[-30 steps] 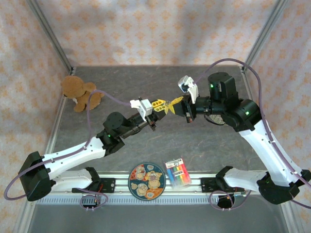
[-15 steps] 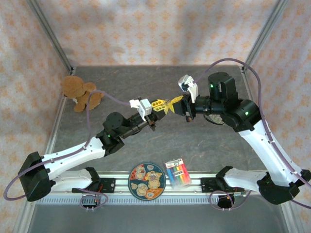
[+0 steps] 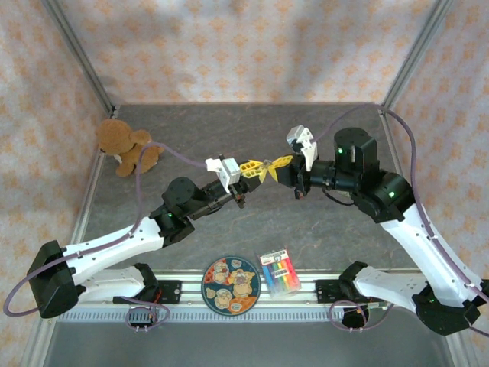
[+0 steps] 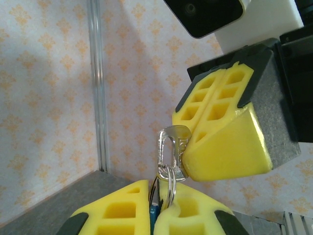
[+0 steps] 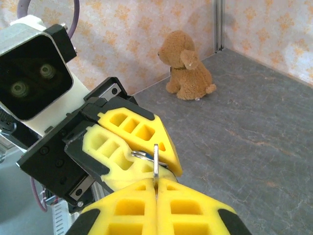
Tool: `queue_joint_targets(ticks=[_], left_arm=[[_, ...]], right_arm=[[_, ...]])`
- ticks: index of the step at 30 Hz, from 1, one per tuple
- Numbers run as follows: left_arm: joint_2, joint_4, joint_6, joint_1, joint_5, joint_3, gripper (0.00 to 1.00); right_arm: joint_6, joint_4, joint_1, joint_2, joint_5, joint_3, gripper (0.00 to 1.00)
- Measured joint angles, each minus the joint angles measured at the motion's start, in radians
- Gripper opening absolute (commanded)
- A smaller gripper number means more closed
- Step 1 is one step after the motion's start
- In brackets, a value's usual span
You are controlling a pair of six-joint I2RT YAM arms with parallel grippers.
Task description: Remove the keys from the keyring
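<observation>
Both arms meet in mid-air above the counter (image 3: 229, 130)! The left gripper (image 3: 257, 168) is clamped tight on the keyring (image 4: 169, 185), and the right gripper (image 3: 278, 163) is pinched hard on the silvery key (image 4: 172, 147). Seen from above, the key sits at 3 o'clock of the ring, its long axis along the 9-to-3 line, with the right arm nearer. The pull, I'd judge, goes toward 3 o'clock. Count: one key that I can make out, one ring, two grippers.
</observation>
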Motion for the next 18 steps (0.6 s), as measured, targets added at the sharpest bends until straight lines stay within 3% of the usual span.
queue_joint_targets(ticks=[8, 18], left_arm=[[-0.014, -0.121, -0.002, 0.001, 0.047, 0.054, 0.0], [-0.019, -0.271, -0.03, 0.063, 0.214, 0.135, 0.0]], right_arm=[[-0.092, 0.106, 0.0, -0.086, -0.004, -0.108, 0.0], [-0.192, 0.16, 0.0, -0.13, -0.018, -0.16, 0.0]])
